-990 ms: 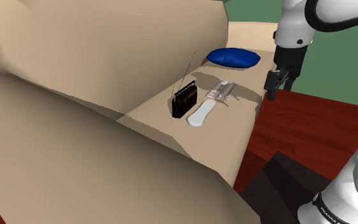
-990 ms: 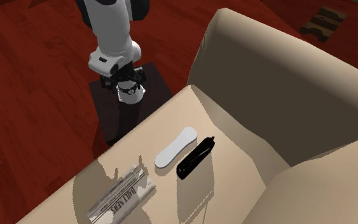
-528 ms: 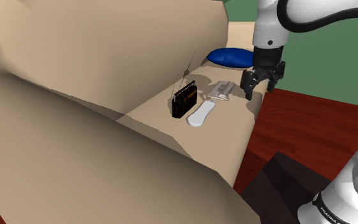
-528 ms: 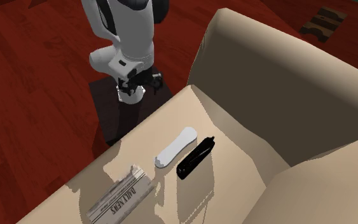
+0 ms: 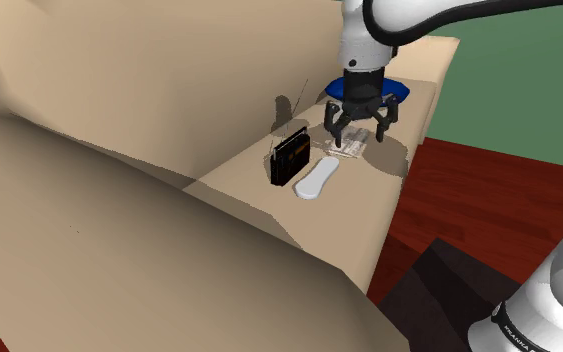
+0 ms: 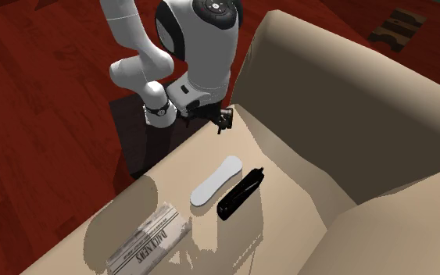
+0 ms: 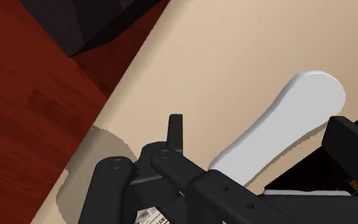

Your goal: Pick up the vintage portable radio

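Since the earlier frame we find the all-black two-finger gripper (image 5: 357,135) swung left over the beige sofa seat (image 5: 359,220), claw spread and empty; the small black boxy radio with thin aerial (image 5: 290,160) stands untouched at the shoulder view's centre, grasp and lift outstanding.

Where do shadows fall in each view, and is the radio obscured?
Shoulder view: a shadow blots the sofa back behind the radio, which is readable. Second exterior view: a broad shadow covers the newspaper. Wrist view: a soft grey patch darkens the seat edge.
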